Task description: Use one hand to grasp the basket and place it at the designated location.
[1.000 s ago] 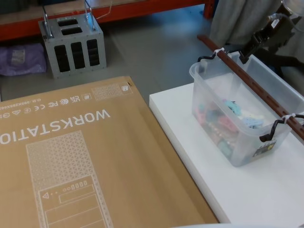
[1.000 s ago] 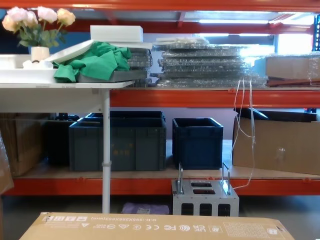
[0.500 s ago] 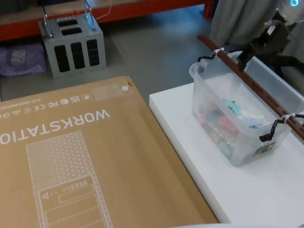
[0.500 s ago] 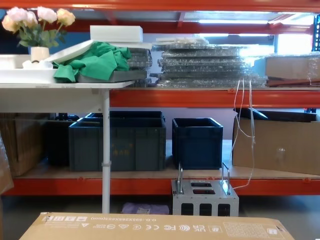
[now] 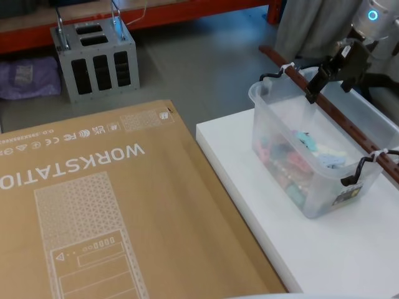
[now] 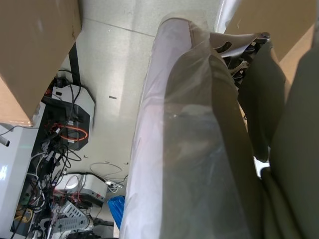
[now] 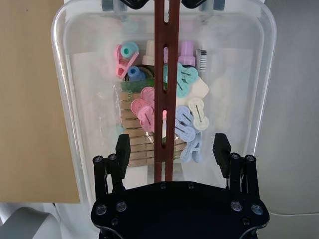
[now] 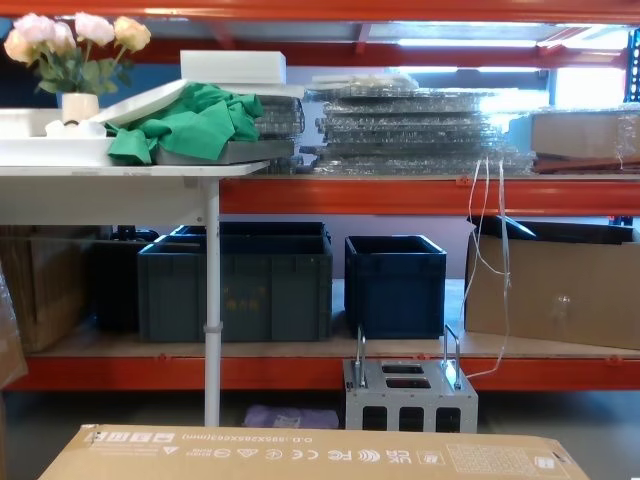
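Observation:
The basket (image 5: 269, 118) is a translucent white tub standing on the white table (image 5: 349, 255) at my right. It holds several pastel clothes pegs (image 7: 185, 119). A long reddish-brown bar handle (image 5: 352, 131) runs along its top, tied on with white zip-ties. My right gripper (image 5: 325, 87) hovers just above the far part of that handle. In the right wrist view the gripper (image 7: 172, 147) is open, with its black fingers (image 7: 122, 149) on either side of the handle (image 7: 165, 74), touching nothing. The left wrist view looks down past a plastic-wrapped cover (image 6: 199, 149) to the floor.
A big brown cardboard box (image 5: 93, 205) printed WORKSTATION lies left of the table. A grey metal case (image 5: 96, 56) stands on the floor behind it. Ahead are orange shelves with dark blue crates (image 8: 395, 285) and cardboard boxes (image 8: 555, 285).
My right gripper has moved left and down from the top right corner, coming over the basket's handle. The basket has not moved.

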### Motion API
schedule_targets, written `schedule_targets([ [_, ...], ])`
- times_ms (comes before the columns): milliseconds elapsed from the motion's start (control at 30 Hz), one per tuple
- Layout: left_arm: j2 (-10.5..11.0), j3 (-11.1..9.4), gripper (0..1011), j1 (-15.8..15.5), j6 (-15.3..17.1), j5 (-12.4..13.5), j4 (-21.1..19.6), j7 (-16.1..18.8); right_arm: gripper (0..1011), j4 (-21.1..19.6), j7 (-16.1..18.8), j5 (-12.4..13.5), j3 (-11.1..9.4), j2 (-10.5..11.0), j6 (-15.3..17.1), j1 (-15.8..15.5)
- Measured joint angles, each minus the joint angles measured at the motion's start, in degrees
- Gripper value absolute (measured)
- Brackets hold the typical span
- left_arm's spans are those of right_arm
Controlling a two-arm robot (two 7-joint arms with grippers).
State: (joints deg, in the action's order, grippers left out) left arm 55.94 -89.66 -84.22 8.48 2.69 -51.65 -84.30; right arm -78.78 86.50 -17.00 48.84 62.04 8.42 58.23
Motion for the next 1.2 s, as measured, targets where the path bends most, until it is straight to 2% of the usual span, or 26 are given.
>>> schedule_targets([
  [200, 0.0, 0.0, 0, 0.0, 0.0, 0.0, 0.0, 0.0, 1001, 3.5, -0.1, 0.6, 1.3, -1.8, -2.0, 0.6],
  [667, 0.0, 0.0, 0, 0.0, 0.0, 0.0, 0.0, 0.0, 1001, 7.7, -0.2, 1.1, 3.6, -3.9, -3.8, 2.1],
  [833, 0.0, 0.0, 0, 0.0, 0.0, 0.0, 0.0, 0.0, 1001, 10.5, 0.7, 1.5, 4.8, -5.5, -4.9, 2.8],
  [1200, 0.0, 0.0, 0, 0.0, 0.0, 0.0, 0.0, 0.0, 1002, 12.1, 1.3, 2.5, 6.7, -6.7, -5.5, 3.1],
])
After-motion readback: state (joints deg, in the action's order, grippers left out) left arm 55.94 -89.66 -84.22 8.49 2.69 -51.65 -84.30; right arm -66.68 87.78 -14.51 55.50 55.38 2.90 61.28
